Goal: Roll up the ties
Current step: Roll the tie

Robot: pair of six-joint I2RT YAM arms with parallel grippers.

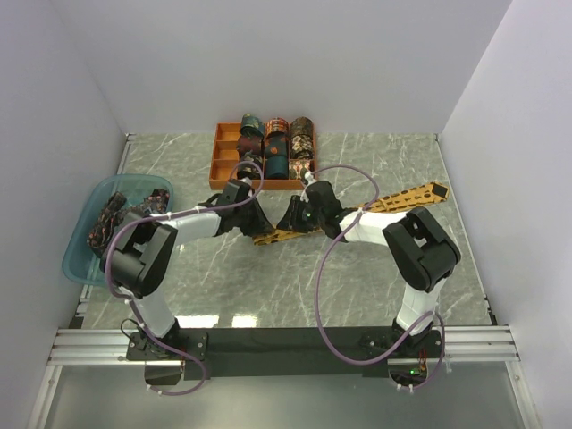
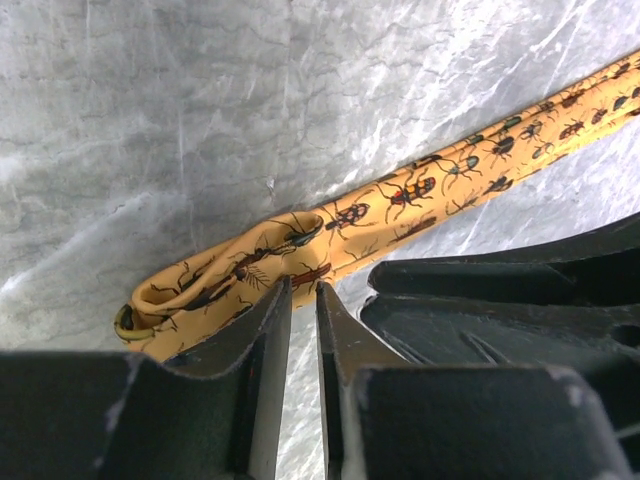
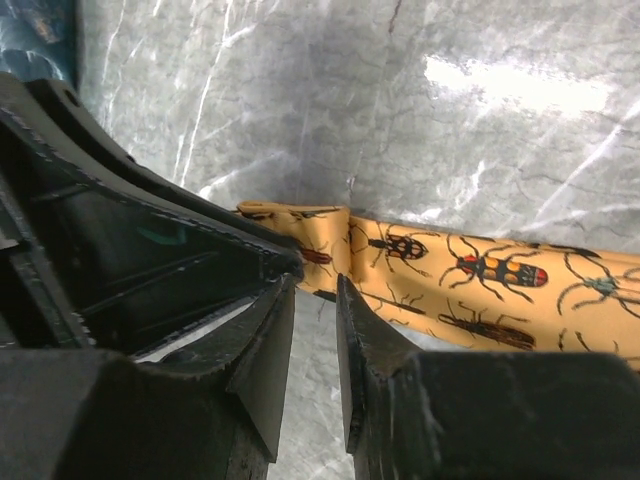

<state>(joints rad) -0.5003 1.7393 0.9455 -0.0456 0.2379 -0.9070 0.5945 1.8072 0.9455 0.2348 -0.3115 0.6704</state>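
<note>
Now our left gripper point(image 2: 305, 290) sits at the folded end of the gold tie point(image 1: 393, 201), jaws a thin slit apart and tips touching cloth; we cannot tell whether it pinches. Just beside it, our right gripper point(image 3: 317, 282) is likewise barely parted at the fold. The tie's length runs rightward and away across the table point(image 1: 223, 286).
</note>
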